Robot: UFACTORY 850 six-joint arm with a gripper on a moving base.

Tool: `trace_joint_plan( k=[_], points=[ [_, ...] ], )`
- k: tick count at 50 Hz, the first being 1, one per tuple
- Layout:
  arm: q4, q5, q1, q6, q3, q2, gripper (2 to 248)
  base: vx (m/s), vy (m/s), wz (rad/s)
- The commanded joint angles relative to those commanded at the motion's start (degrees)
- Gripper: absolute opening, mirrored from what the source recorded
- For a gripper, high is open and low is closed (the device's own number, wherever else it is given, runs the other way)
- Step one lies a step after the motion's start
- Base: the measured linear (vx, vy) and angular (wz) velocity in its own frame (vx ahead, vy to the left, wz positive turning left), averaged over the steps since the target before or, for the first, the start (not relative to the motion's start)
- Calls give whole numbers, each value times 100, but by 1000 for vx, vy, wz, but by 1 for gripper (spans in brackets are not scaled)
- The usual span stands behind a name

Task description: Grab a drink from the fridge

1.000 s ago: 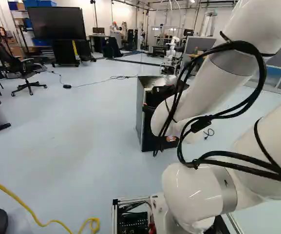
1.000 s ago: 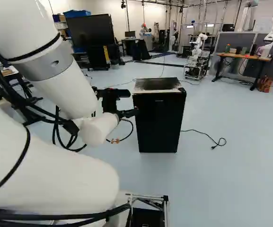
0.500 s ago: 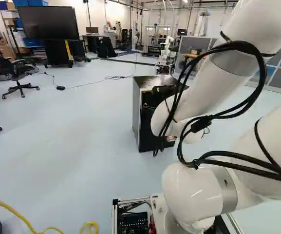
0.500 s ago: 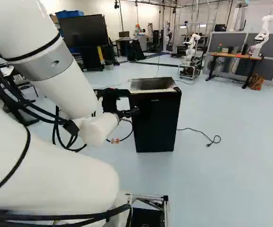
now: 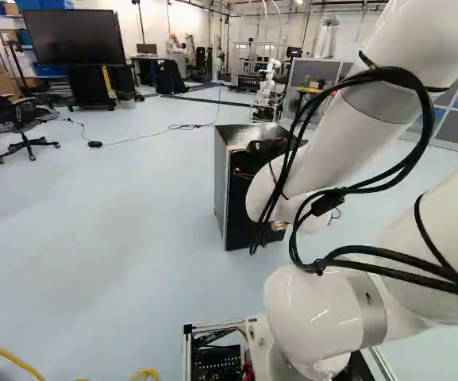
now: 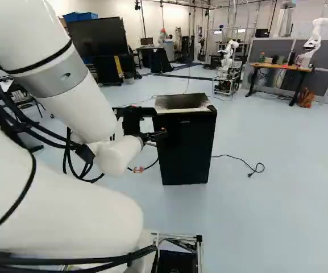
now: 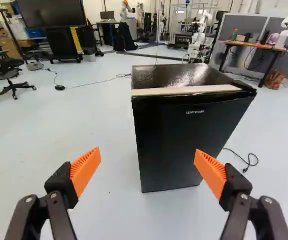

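Note:
Ahead of the arm stands a small black fridge [image 6: 185, 145] with its door closed; no drink shows. My gripper [image 6: 155, 136] appears in the right base view at the fridge's upper left, overlapping its edge. In the wrist view the gripper [image 7: 147, 172] is spread wide with nothing between its orange pads, and the fridge [image 7: 183, 135] rises ahead of them, set toward one finger. In the left base view the arm covers much of the fridge front [image 5: 240, 190].
A black power cable [image 6: 240, 160] lies on the floor beside the fridge. Farther back are a desk [image 6: 280, 67], another robot [image 6: 227, 62], a large screen [image 5: 74, 37] and an office chair [image 5: 22, 127]. A yellow cable [image 5: 6, 354] lies near the base.
The base has moved, turning a little to the right: the whole scene, fridge included, has shifted toward the left in both base views. The arm keeps its pose.

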State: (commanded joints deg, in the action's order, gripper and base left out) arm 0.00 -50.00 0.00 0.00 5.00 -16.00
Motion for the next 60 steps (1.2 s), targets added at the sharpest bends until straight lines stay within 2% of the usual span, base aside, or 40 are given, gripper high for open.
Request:
trace_joint_plan(
  k=[24, 60],
  points=[
    [0, 0, 0, 0, 0, 0, 247, 35, 27, -9],
    [0, 0, 0, 0, 0, 0, 247, 73, 59, -21]
  ],
)
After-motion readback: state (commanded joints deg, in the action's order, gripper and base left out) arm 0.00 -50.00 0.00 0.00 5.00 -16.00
